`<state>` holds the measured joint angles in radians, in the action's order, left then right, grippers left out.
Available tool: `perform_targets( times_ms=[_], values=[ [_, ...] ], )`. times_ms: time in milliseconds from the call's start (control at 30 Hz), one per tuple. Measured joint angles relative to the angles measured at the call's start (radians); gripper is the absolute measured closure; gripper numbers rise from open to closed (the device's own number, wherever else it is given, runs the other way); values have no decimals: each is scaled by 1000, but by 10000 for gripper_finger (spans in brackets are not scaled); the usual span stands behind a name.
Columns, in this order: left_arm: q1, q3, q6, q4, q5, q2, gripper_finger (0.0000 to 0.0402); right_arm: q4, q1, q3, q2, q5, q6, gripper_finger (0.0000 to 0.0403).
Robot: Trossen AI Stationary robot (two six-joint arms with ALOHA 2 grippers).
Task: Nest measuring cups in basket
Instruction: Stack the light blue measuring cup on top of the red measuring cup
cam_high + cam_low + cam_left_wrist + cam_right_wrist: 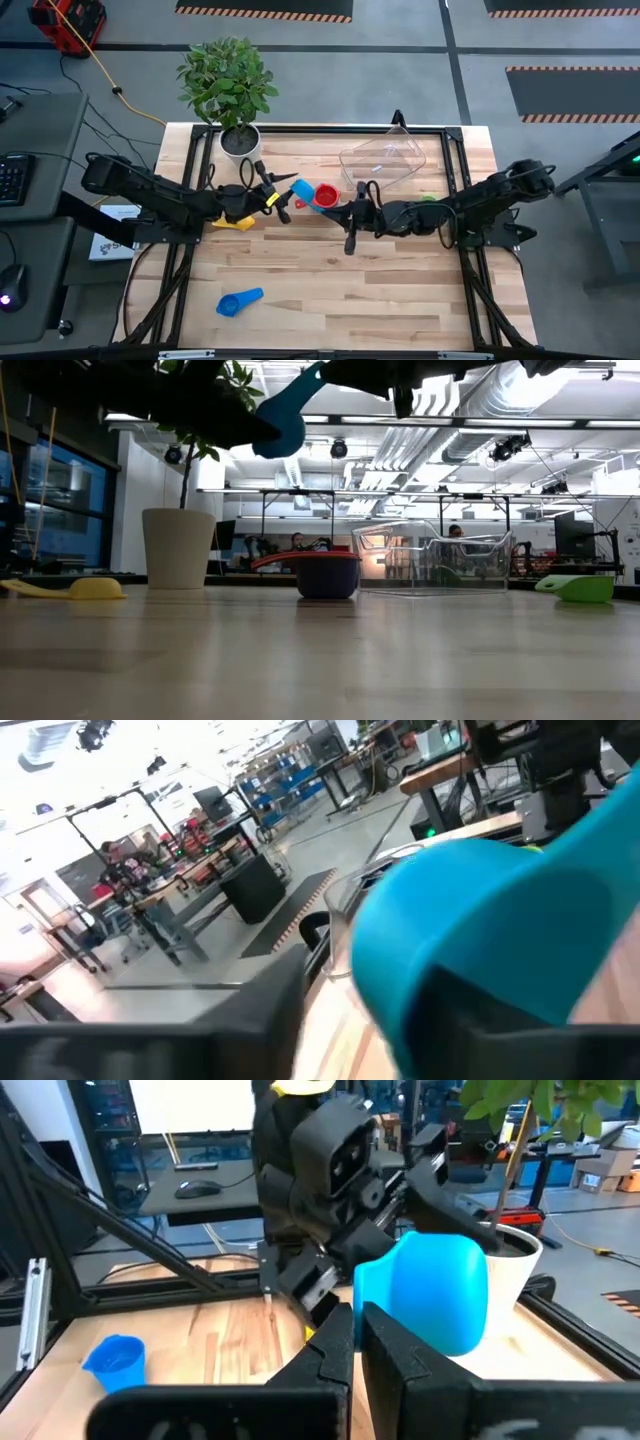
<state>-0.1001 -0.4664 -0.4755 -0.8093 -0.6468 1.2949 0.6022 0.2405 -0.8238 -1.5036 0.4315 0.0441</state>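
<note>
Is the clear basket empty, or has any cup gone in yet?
Empty, as far as shows. The basket holds no cup in the high view; the red cup sits outside it, and the right pincer holds the light blue cup.

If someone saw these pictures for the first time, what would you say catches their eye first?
Probably the light blue plastic measuring cup held up off the wooden table in the right gripper, mid-table beside the red measuring cup. The left gripper sits close by. Behind them stand the clear plastic basket and a leafy plant in a white pot.
</note>
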Motion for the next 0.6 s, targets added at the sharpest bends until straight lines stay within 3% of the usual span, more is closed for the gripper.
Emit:
perform_targets(
  times_ms=[100,167,300,433,600],
  values=[
    [-1,0,5,-3,-11,0,362,-14,1,0,0,2,-4,403],
    [-1,-5,15,-13,-16,-1,386,-34,1,0,-2,-3,1,403],
    [-3,-2,-17,11,-83,-2,392,-84,2,1,16,63,19,385],
    [-24,2,-66,53,-156,-2,397,-204,10,1,79,185,49,331],
    [-48,-8,-157,108,-162,-10,399,-357,38,2,138,307,33,267]
  ],
)
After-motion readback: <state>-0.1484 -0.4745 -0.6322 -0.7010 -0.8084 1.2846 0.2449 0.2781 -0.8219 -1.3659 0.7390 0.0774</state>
